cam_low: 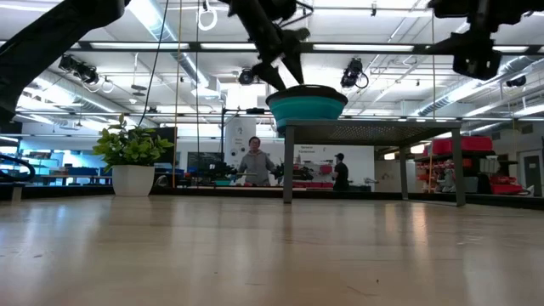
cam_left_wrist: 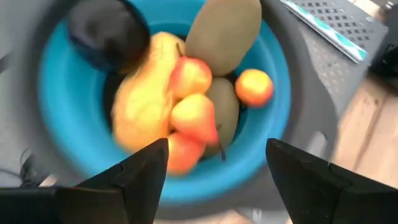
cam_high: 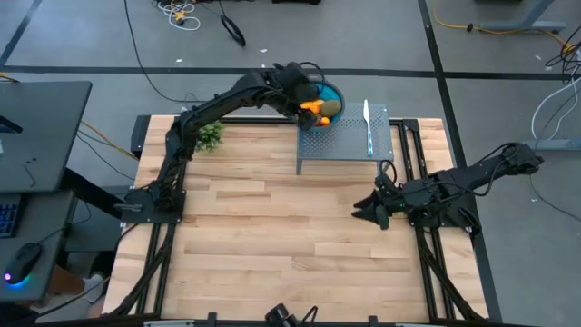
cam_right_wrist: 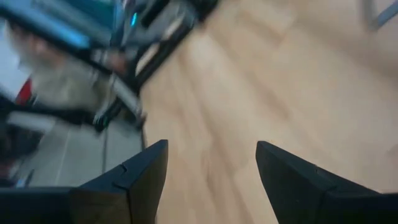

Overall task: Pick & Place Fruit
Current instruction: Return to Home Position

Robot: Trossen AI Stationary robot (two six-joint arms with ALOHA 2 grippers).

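Left claw [cam_left_wrist: 217, 149] spread and empty, poised directly over the round blue strainer bowl [cam_left_wrist: 277, 121]. The bowl sits on the grey perforated metal stand [cam_high: 349, 145] at 12 o'clock on the wooden tabletop [cam_high: 272, 236]. The fruit pile [cam_left_wrist: 186, 106] lies in the bowl straight below my fingertips, none between them. I judge the retreat home runs up, then toward 8 o'clock. Right claw [cam_right_wrist: 211, 149] spread, moving at 3 o'clock.

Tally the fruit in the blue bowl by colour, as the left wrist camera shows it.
Yellow oblong: 1
Brown-green ovals: 2
Dark round: 1
Orange-red small pieces: 4
Total: 8
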